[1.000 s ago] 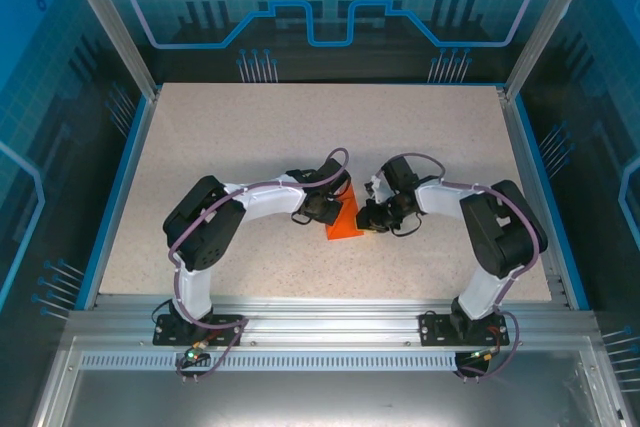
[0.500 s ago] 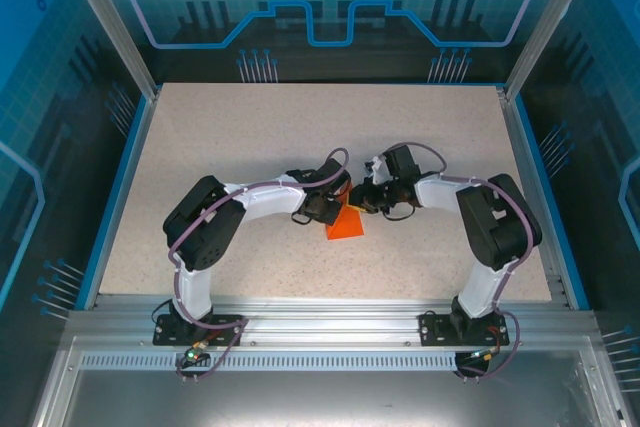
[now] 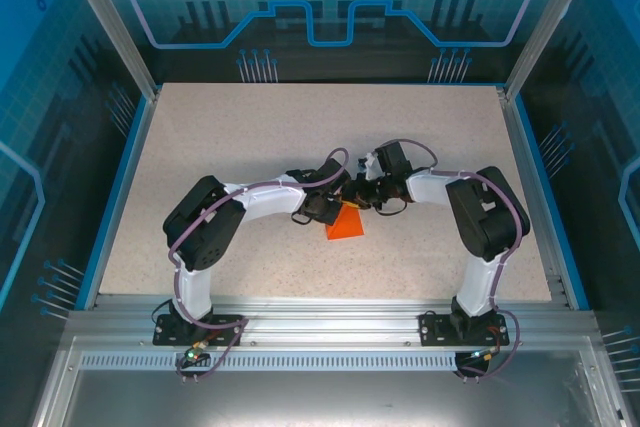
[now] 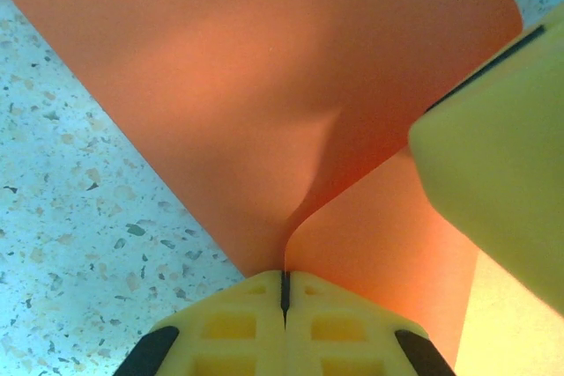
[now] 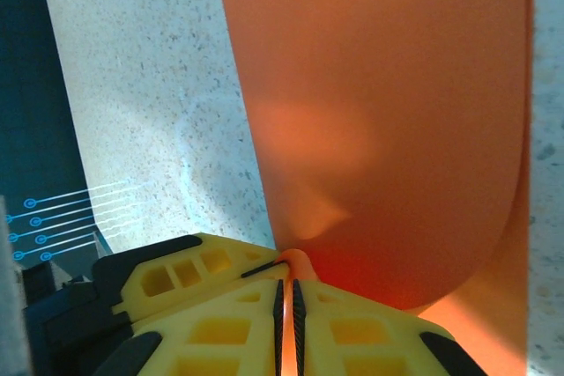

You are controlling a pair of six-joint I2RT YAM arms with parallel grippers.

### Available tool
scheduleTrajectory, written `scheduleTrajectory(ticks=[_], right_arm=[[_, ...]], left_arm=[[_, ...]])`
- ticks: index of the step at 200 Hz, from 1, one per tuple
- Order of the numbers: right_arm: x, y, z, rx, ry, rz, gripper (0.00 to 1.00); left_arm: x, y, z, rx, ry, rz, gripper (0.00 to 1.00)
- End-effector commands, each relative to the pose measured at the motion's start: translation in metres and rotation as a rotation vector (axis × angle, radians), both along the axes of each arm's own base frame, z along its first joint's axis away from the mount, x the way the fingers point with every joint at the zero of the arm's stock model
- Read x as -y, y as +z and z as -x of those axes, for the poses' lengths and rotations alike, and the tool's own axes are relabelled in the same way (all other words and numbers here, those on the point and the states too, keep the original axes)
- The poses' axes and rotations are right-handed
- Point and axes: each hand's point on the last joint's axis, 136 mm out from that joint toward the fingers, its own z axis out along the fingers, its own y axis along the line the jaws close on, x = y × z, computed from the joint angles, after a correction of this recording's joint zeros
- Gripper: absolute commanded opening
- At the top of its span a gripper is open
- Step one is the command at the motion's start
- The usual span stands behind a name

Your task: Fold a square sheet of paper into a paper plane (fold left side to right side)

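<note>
Left gripper (image 4: pixel 284 286) is pinched tight on an edge of the square sheet of paper (image 4: pixel 264 85); right gripper (image 5: pixel 284 292) is slightly open at another edge, just beside it; the paper curls between them, mid-table (image 3: pixel 300 137); looks partly lifted, but it's hard to say from above.
</note>
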Motion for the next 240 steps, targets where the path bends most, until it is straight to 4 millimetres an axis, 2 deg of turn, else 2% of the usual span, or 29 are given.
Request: scheduleTrajectory(ticks=[1, 156, 193, 221, 240], right_arm=[[0.001, -0.011, 0.005, -0.02, 0.02, 0.055, 0.14], [0.023, -0.043, 0.015, -0.072, 0.031, 0.217, 0.14], [0.031, -0.054, 0.021, -0.108, 0.023, 0.251, 0.13], [0.033, -0.057, 0.021, -0.114, 0.017, 0.254, 0.13], [0.032, -0.055, 0.02, -0.109, 0.016, 0.25, 0.13]], left_arm=[[-0.003, -0.002, -0.003, -0.008, -0.007, -0.022, 0.06], [-0.007, 0.002, -0.007, 0.008, 0.002, -0.047, 0.07], [-0.006, 0.022, -0.009, 0.038, 0.012, -0.02, 0.18], [-0.009, 0.047, -0.007, 0.073, 0.023, 0.019, 0.38], [-0.011, 0.063, -0.002, 0.093, 0.031, 0.052, 0.48]])
